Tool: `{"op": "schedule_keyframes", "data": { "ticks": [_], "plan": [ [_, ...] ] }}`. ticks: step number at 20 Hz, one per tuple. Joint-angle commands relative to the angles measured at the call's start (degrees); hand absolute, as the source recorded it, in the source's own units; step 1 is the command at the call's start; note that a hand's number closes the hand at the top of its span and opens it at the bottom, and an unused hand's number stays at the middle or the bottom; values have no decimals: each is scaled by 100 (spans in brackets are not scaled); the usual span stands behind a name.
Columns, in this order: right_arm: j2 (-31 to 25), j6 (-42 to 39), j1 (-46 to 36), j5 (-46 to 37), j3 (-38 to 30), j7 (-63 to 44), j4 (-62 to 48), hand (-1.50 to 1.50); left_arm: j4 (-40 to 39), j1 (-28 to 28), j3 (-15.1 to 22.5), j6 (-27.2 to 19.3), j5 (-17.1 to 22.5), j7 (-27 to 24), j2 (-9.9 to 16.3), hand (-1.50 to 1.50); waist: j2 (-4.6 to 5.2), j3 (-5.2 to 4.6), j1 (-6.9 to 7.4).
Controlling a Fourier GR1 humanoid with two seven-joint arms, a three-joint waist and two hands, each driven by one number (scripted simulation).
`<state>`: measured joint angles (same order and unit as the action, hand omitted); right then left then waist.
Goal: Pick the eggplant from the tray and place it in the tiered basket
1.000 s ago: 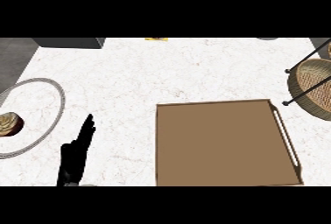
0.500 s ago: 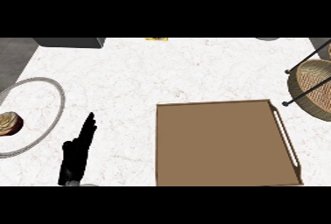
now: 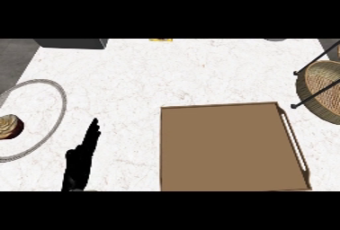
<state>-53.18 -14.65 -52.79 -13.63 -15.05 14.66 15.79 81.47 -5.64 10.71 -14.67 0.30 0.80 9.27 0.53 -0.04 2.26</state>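
Tray [image 3: 225, 148] of brown board sits near the right of the white marbled desk [image 3: 166, 72], its flat floor showing nothing on it; the eggplant named in the task cannot be found anywhere in the head view. The tiered basket [image 3: 325, 87], woven and hung in a dark wire frame, stands just beyond the tray's far right corner and is cut off by the right edge. At the near left, the left robot hand [image 3: 79, 159] rests with its black fingers straight and pointing away, released and holding nothing, well apart from the tray. The right robot hand does not appear at all. Farther left, a round plate [image 3: 56, 96] with a pale rim carries a small brown pastry [image 3: 8, 126], partly cropped by the left edge. A grey block [image 3: 69, 43] lies at the far left of the desk.

Judged from this layout, the pick has not visibly begun, and the chief risk is a reach made toward a tray that shows no eggplant: the robot hand could close on bare board or catch the tray's raised rim and shove it. A later carry toward the basket could also snag the wire frame, since it stands so close to the tray's corner and handle slot.
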Motion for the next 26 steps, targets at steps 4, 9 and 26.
{"op": "schedule_keyframes", "data": {
  "ticks": [4,9,26],
  "plan": [
    [-64,-454,-291,773,-807,-5,-431,-150,64,-10,-40,-46,9,31,-46,0,14,20,-32],
    [-629,333,-139,1239,-1448,234,-513,-150,77,35,-113,15,119,98,-2,0,24,25,-62],
    [-2808,-985,1831,1995,-2392,164,-1391,-150,32,-243,-139,-156,123,-208,-27,0,15,87,-367]
  ]
}}
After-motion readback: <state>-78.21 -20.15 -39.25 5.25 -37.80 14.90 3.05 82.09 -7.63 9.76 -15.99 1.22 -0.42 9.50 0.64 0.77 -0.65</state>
